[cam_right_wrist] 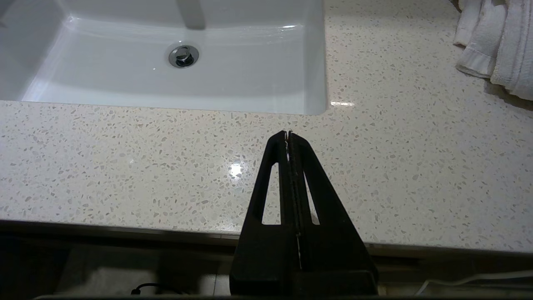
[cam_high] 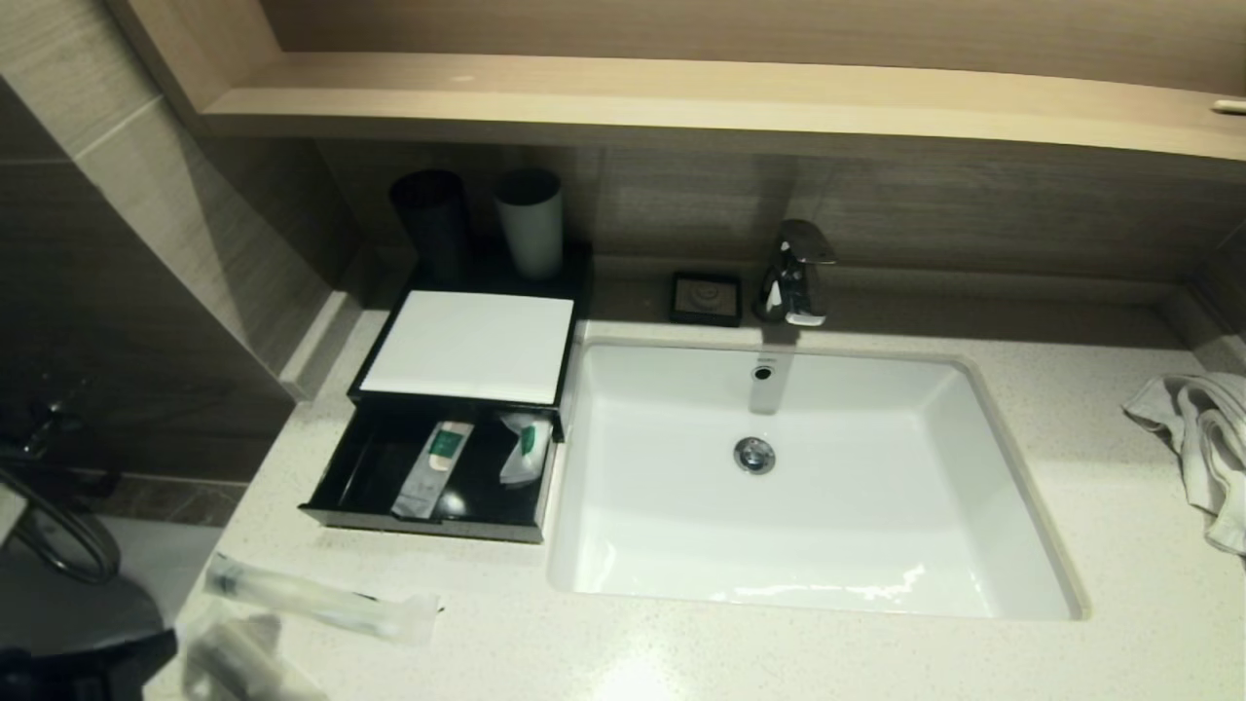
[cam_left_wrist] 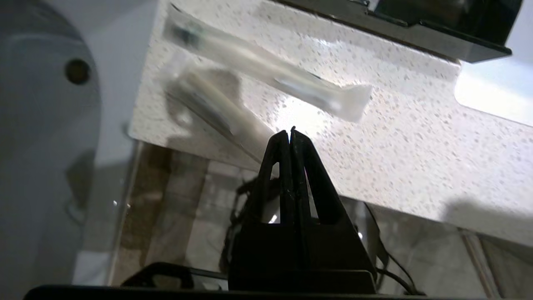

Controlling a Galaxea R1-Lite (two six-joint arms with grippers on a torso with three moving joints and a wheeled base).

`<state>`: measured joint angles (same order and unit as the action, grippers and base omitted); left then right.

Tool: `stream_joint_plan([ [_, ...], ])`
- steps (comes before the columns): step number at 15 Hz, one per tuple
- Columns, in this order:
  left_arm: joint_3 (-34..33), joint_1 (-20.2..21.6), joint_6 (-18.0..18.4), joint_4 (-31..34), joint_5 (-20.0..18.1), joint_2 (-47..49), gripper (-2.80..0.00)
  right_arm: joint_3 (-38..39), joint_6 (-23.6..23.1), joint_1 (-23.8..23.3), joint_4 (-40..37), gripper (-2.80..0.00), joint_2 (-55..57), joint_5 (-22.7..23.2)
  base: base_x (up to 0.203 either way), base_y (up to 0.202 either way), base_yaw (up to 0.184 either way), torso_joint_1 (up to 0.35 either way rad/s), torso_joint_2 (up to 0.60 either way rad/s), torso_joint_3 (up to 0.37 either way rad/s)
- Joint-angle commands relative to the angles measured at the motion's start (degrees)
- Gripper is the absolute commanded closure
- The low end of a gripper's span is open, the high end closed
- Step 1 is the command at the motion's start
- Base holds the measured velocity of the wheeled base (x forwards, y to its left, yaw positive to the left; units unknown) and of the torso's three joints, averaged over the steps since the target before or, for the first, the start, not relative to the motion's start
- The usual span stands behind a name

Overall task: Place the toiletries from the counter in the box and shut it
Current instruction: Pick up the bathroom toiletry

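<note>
The black box with a white top panel stands left of the basin, its drawer pulled out with two green-labelled packets inside. Two long slim translucent packets lie on the speckled counter at its front left corner; the nearer packet reaches the edge. My left gripper is shut with nothing in it, just off the counter's front edge by the nearer packet. My right gripper is shut and holds nothing, well above the counter's front edge before the basin.
A white basin with a chrome tap fills the counter's middle. A grey-white towel lies at the right. Black and grey cups stand on the back of the box's top, a black soap dish beside the tap. A wooden shelf overhangs the back.
</note>
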<state>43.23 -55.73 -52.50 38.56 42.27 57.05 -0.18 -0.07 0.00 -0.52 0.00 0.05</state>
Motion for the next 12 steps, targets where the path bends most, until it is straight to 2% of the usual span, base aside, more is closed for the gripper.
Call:
stream_joint_plan([
  [1, 0.7, 4.9, 1.1, -0.3, -7.2, 0.1, 0.0, 0.0, 0.0, 0.0, 0.0, 0.0, 0.0, 0.0, 0.0, 0.0, 0.0, 0.0, 0.0, 0.0],
  [4, 1.0, 12.6, 6.9, -0.5, -8.8, -0.4, 0.0, 0.0, 0.0, 0.0, 0.0, 0.0, 0.0, 0.0, 0.0, 0.0, 0.0, 0.0, 0.0, 0.0],
  [6, 0.9, 17.7, 10.1, -0.6, -11.8, -1.3, 0.0, 0.0, 0.0, 0.0, 0.0, 0.0, 0.0, 0.0, 0.0, 0.0, 0.0, 0.0, 0.0, 0.0],
  [9, -0.7, 24.6, 17.1, -4.4, -22.7, -3.7, 0.0, 0.0, 0.0, -0.1, 0.0, 0.0, 0.0, 0.0, 0.0, 0.0, 0.0, 0.0, 0.0, 0.0],
  [12, -3.0, 33.3, 22.5, -8.4, -37.7, -4.5, 0.0, 0.0, 0.0, -0.1, 0.0, 0.0, 0.0, 0.0, 0.0, 0.0, 0.0, 0.0, 0.0, 0.0],
])
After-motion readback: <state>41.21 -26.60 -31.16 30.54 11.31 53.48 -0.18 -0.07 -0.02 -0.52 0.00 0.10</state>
